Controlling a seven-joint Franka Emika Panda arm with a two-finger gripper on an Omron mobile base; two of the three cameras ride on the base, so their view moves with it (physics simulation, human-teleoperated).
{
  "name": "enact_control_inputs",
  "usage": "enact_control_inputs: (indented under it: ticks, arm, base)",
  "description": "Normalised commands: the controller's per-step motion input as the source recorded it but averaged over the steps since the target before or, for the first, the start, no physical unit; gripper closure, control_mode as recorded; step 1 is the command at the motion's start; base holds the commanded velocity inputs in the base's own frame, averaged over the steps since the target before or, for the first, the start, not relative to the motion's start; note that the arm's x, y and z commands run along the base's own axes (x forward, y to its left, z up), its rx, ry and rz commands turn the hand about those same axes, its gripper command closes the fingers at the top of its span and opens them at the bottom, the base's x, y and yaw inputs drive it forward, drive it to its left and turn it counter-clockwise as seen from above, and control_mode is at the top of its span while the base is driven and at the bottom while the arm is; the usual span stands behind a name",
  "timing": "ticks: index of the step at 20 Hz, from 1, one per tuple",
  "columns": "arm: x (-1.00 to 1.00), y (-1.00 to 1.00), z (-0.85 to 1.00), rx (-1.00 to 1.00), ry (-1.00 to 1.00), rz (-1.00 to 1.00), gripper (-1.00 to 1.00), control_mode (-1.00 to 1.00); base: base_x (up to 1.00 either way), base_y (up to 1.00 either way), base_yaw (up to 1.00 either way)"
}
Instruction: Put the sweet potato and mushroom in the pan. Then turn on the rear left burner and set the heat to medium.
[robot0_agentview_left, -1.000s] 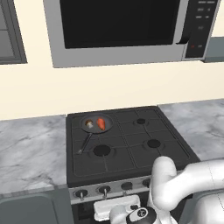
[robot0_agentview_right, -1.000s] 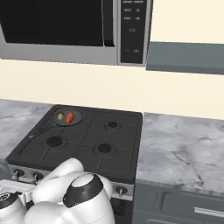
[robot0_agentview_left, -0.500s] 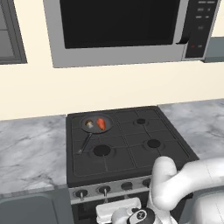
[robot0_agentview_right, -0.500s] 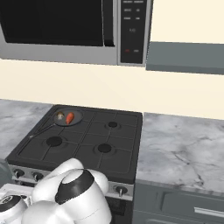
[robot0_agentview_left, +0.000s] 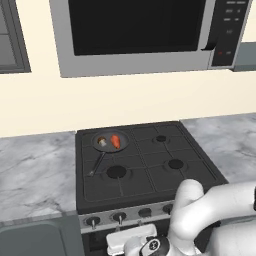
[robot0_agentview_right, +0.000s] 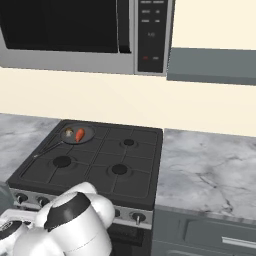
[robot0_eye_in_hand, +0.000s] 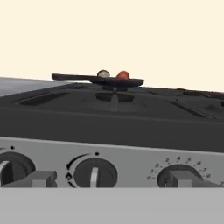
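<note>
The dark pan sits on the stove's rear left burner, its long handle pointing toward the front left. Inside it lie the orange-red sweet potato and, just left of it, the small brown-capped mushroom. The right base view shows the same pan, sweet potato and mushroom. My gripper is low in front of the stove's knob panel, open, its fingertips spread either side of a knob. Beyond the stove edge the hand view shows the pan with both items.
A row of knobs runs along the stove front. Another knob with a numbered dial lies to the right. Marble counters flank the stove; a microwave hangs above. My folded arm crowds the space before the stove.
The arm's elbow has shifted left in the right base view. The pan and its contents have stayed put.
</note>
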Motion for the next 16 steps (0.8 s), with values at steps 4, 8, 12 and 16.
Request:
enact_control_inputs:
  ticks: [4, 8, 12, 16]
  arm:
    - [0.43, -0.24, 0.0, 0.0, 0.0, 0.02, -1.0, -1.0]
    - [0.39, -0.16, 0.0, 0.0, 0.0, 0.03, -1.0, -1.0]
    - [0.31, -0.07, -0.04, 0.0, 0.0, 0.04, -1.0, -1.0]
    - [0.26, -0.05, -0.31, 0.0, 0.01, 0.05, -1.0, -1.0]
  base:
    - [0.0, 0.0, 0.0]
    - [0.0, 0.0, 0.0]
    - [0.0, 0.0, 0.0]
    - [0.0, 0.0, 0.0]
